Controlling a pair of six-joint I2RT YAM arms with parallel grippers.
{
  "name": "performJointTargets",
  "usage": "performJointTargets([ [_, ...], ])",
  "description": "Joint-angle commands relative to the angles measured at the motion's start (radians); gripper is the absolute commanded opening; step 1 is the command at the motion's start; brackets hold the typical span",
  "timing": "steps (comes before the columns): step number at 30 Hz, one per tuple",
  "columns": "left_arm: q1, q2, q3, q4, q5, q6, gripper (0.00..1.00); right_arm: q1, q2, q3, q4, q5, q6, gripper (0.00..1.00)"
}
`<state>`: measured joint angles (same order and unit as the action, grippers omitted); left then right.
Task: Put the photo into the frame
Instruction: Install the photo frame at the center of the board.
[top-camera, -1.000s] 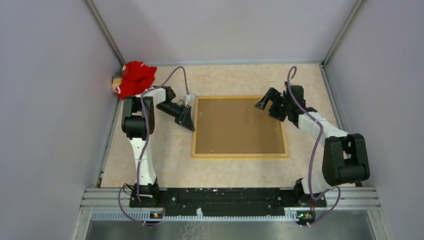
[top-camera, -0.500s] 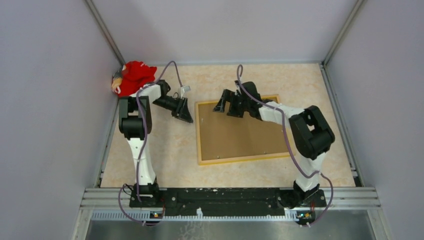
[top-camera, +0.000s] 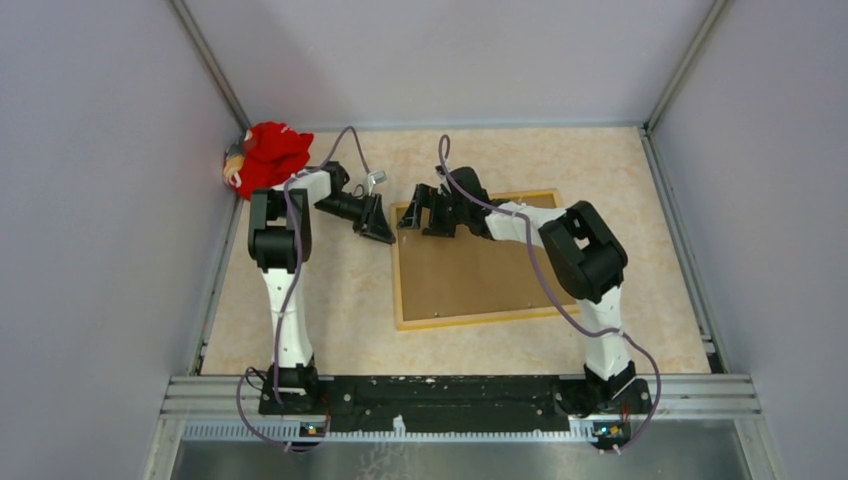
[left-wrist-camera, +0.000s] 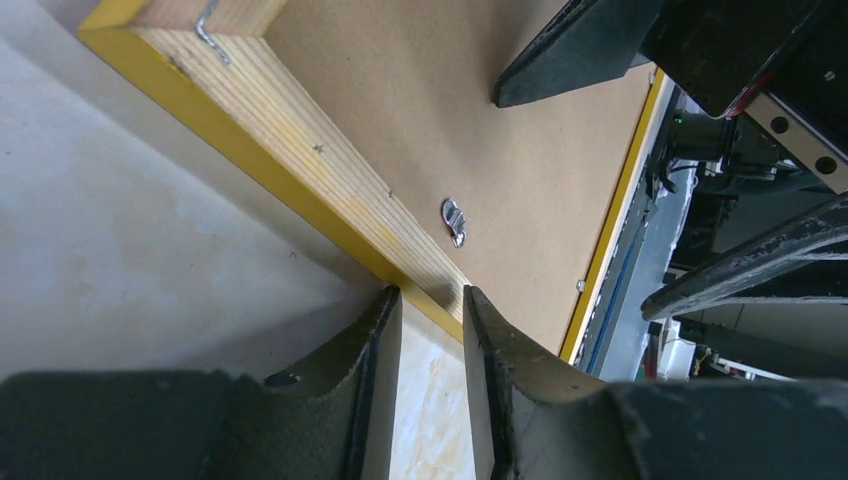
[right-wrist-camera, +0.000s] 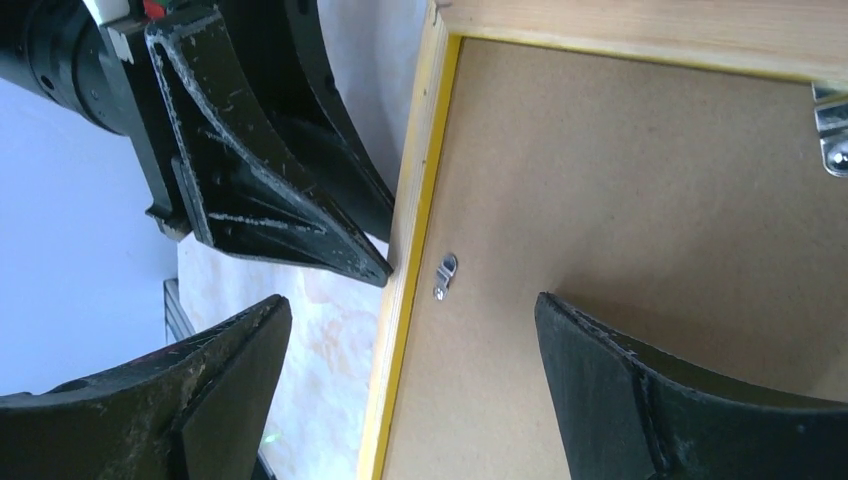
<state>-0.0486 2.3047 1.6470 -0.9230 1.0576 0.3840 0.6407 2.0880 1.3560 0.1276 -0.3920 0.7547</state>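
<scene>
The frame lies face down, its wooden back up and yellow edge showing, with the brown backing board in it. The photo is not in view. My left gripper is narrowly open with nothing between its fingers, its tips at the frame's left rail in the left wrist view. My right gripper is wide open above the frame's far left corner. In the right wrist view it straddles the left rail, one finger over the board.
A red soft thing lies in the far left corner by the wall. Small metal turn clips sit on the board near the left rail. Grey walls close the table on three sides.
My right arm has swung left across the frame to its far left corner. The frame has turned slightly and now lies askew. My left gripper has stayed by the frame's left rail.
</scene>
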Motion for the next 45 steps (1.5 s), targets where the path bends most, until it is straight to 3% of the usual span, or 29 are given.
performJointTargets([
  [1,-0.003,0.02,0.028,0.043,0.003,-0.043,0.34,0.017,0.05,0.055,0.053,-0.033,0.022,0.91],
  [15,0.0,0.007,0.007,0.078,-0.028,-0.068,0.27,0.042,0.092,0.02,0.154,-0.102,0.11,0.9],
  [45,-0.001,-0.003,-0.007,0.087,-0.036,-0.065,0.24,0.073,0.15,0.109,0.073,-0.113,0.054,0.89],
])
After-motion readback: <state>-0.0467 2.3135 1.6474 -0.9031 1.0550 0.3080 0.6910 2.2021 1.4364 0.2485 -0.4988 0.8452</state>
